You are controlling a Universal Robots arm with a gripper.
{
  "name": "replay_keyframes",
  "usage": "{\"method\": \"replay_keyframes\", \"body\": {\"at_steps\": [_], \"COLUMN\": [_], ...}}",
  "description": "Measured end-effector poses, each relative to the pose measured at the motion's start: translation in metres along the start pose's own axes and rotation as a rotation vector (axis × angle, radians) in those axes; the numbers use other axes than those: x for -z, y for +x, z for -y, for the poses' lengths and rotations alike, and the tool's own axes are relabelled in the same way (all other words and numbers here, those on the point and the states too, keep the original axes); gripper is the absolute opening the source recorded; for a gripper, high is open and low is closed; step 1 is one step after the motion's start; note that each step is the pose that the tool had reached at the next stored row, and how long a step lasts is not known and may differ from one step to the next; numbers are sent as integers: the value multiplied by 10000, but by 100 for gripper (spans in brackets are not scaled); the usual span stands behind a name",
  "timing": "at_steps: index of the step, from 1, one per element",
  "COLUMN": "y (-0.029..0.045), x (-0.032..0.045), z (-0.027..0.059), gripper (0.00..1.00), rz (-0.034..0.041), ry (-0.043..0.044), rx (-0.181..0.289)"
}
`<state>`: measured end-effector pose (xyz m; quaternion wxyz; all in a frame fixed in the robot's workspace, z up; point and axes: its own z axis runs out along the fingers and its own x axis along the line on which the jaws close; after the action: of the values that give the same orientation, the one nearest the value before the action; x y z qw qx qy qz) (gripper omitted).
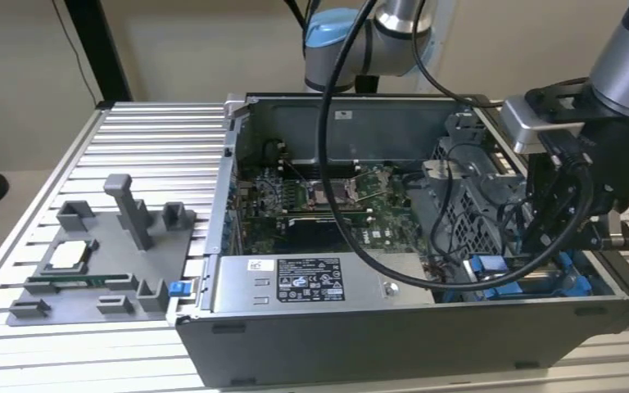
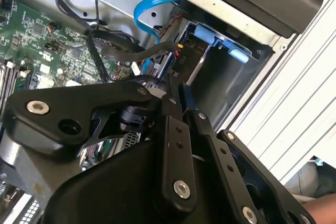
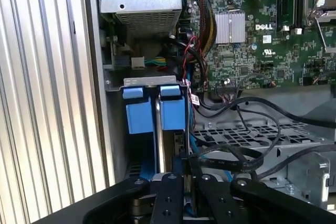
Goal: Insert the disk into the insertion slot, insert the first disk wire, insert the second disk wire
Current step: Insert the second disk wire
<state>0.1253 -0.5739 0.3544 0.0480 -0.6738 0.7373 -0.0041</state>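
Looking down into the open case (image 1: 402, 344), you'll find the gripper (image 3: 186, 174) pinched nearly shut on something thin, right above the insertion slot (image 3: 118, 129). One disk (image 3: 168, 150) stands on edge in that bay, its long axis running straight away from the fingers, with two blue end tabs (image 3: 173, 111) at the far end. One loose black wire (image 3: 247, 153) lies just beside it.

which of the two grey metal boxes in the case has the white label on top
The power supply box along the case's front edge in the exterior view; the perforated drive cage toward the exterior view's right has only holes and cables.
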Motion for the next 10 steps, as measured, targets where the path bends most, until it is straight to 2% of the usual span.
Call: {"method": "replay_keyframes", "body": {"at_steps": [10], "y": [3], "x": [-38], "z": [2], "gripper": [0], "rz": [121], "ry": [26], "rx": [-7]}}
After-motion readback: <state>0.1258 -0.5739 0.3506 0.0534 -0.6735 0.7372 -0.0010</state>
